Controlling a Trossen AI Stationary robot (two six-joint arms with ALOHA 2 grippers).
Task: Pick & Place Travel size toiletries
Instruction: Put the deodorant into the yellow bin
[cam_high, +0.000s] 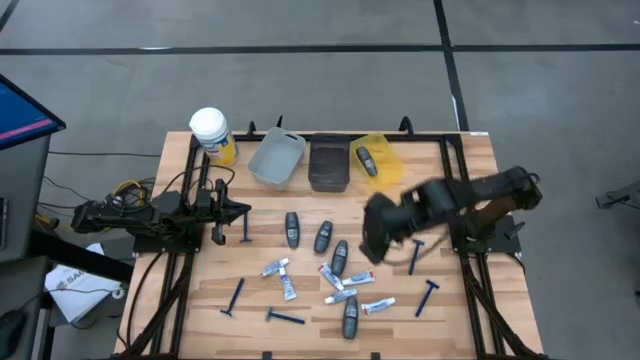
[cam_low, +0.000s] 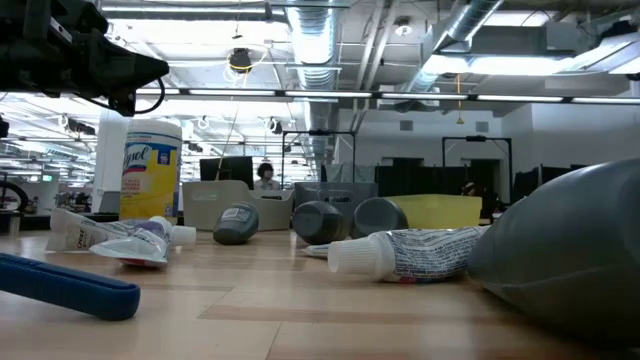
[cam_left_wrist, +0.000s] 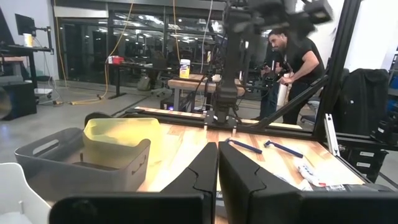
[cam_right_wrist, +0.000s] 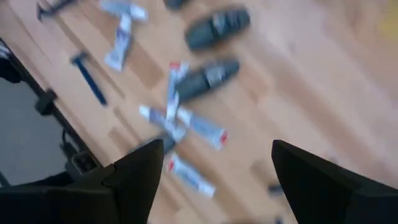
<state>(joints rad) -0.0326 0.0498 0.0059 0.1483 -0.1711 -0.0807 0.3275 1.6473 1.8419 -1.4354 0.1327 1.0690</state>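
My right pincer (cam_high: 374, 240) hangs above the wooden table (cam_high: 470, 320), over its right half, and its two fingers (cam_right_wrist: 134, 180) stand wide apart with nothing between them. Below it I see the small toiletries spread on the wood: two dark grey bottles (cam_right_wrist: 208, 78) lying side by side, white tubes (cam_right_wrist: 205, 127) with red and blue marks crossing each other just beside them, and a thin blue razor (cam_right_wrist: 90, 78) farther off toward the table edge.

From above, the items lie in a loose group in the middle and front part of the table: three bottles (cam_high: 323, 237) in a row, more tubes (cam_high: 276, 267) near them, and razors (cam_high: 429, 296) at the outer sides. One more dark bottle (cam_high: 367, 161) lies inside the yellow bin (cam_high: 385, 160) at the back, next to the dark bin (cam_high: 328, 165) and the grey bin (cam_high: 276, 158).

My left pincer (cam_high: 238, 210) waits at the left side of the table, low over the wood, with its fingers (cam_left_wrist: 202, 171) pressed together and empty. A big jar (cam_high: 213, 134) with a white lid stands at the back left corner.
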